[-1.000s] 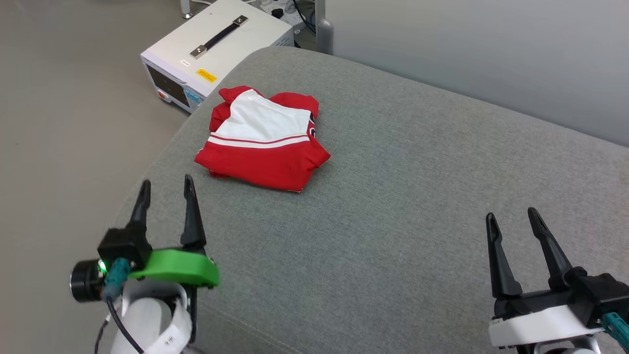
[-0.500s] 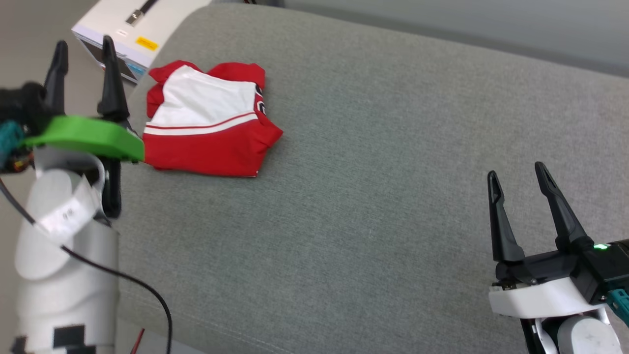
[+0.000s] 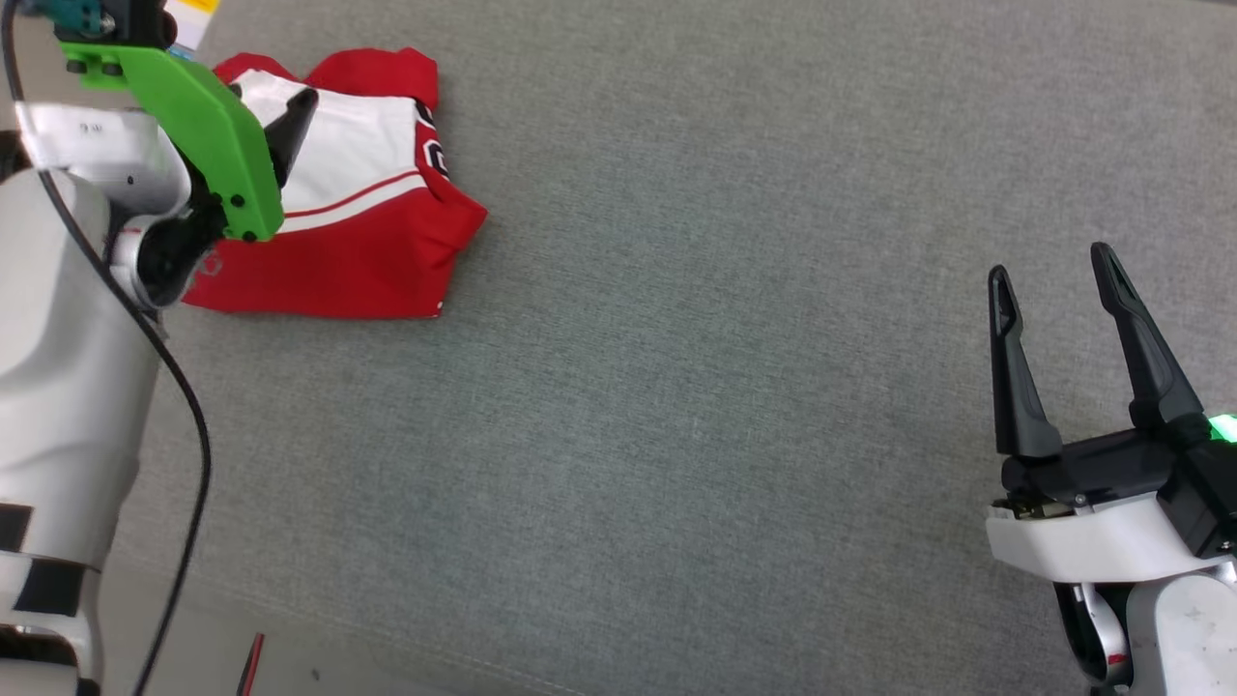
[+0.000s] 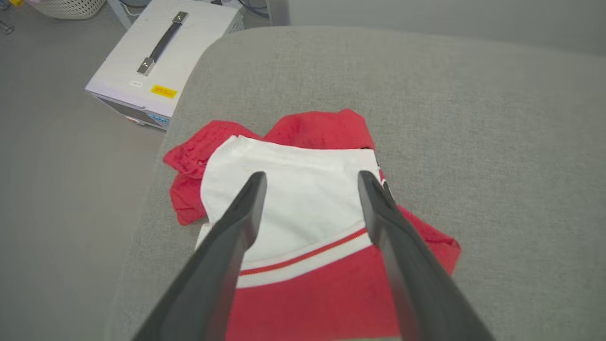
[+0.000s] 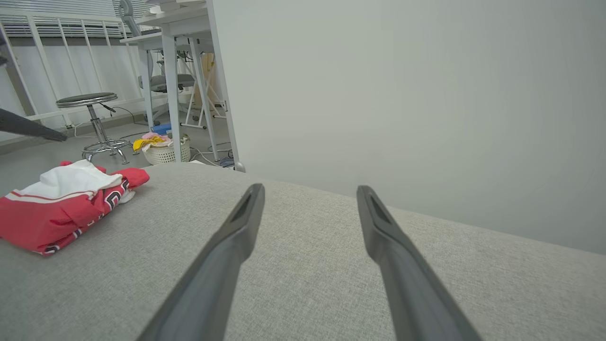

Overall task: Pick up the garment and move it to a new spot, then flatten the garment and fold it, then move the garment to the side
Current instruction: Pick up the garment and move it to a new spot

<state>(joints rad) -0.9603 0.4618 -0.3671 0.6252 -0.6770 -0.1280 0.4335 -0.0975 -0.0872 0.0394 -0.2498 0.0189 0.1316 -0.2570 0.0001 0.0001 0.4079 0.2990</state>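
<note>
Head view: the camera has dipped since a second ago, so I don't log the garment [image 3: 367,261] as moved. It lies bunched at the left end of the grey cushion [image 3: 725,387]. My left hand [image 3: 273,94] has gone from the cushion's near-left edge to over the garment, fingers apart, nothing held. Right hand [image 3: 1051,266] stays lower right, spread, empty.

Left wrist view: both fingers frame the white sleeve, contact unclear. A white box [image 4: 161,61] sits on the floor beyond.

Right wrist view: fingers wide over the cushion, garment well off left.
</note>
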